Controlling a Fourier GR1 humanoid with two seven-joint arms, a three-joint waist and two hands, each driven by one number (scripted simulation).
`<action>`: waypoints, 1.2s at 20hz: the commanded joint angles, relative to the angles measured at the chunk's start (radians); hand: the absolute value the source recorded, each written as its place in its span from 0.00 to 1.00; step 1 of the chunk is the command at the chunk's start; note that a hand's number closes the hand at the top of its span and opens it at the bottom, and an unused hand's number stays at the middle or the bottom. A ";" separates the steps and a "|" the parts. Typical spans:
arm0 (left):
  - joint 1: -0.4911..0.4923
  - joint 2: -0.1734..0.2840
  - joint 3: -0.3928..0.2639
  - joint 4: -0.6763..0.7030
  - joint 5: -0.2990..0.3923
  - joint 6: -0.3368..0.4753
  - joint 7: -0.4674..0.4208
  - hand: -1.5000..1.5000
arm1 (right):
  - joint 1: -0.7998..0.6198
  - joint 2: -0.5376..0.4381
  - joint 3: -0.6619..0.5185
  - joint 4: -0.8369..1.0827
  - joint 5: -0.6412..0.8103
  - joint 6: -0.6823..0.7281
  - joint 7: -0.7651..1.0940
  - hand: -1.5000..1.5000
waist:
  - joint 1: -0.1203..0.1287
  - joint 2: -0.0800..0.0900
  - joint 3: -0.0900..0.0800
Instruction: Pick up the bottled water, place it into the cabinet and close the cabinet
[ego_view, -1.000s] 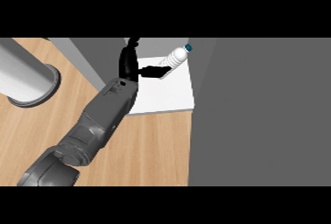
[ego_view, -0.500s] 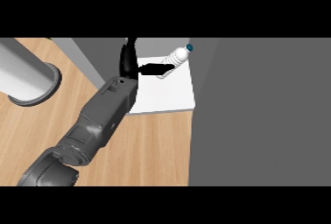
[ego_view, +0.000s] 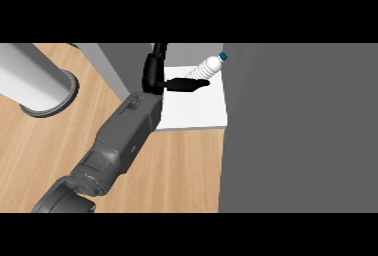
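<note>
Fingers of the black left hand stand straight and close together, thumb toward the small clear plastic water bottle leaning at two o'clock on the white cabinet shelf; probably light, slippery, best grasped mid-body.

1. The left hand covers the lower end of the bottled water, so the bottle's base and its contact with the white shelf cannot be seen.
2. Whether the thumb touches the bottle or stops just beside it cannot be told.
3. The hand's upper fingers run up to the view's top edge and are cut off there.
4. The left forearm leaves the view at the lower edge; its elbow is cut off.
5. The grey cylinder at the left is cut by the top and left edges.
6. The dark panel at the right hides whatever lies behind it.
</note>
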 joint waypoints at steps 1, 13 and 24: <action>0.118 0.037 0.018 -0.054 0.020 -0.091 -0.064 0.00 | 0.054 0.001 0.033 -0.065 0.017 -0.024 0.011 0.00 | 0.035 -0.014 -0.005; 0.240 0.033 -0.108 -0.279 0.111 -0.190 0.032 0.00 | 0.062 -0.005 0.016 -0.027 0.021 -0.031 -0.010 0.00 | 0.084 -0.033 -0.004; 0.556 0.054 -0.280 -0.824 0.175 -0.133 0.208 0.00 | 0.078 0.001 0.032 -0.035 0.033 -0.060 0.008 0.00 | 0.106 -0.036 -0.003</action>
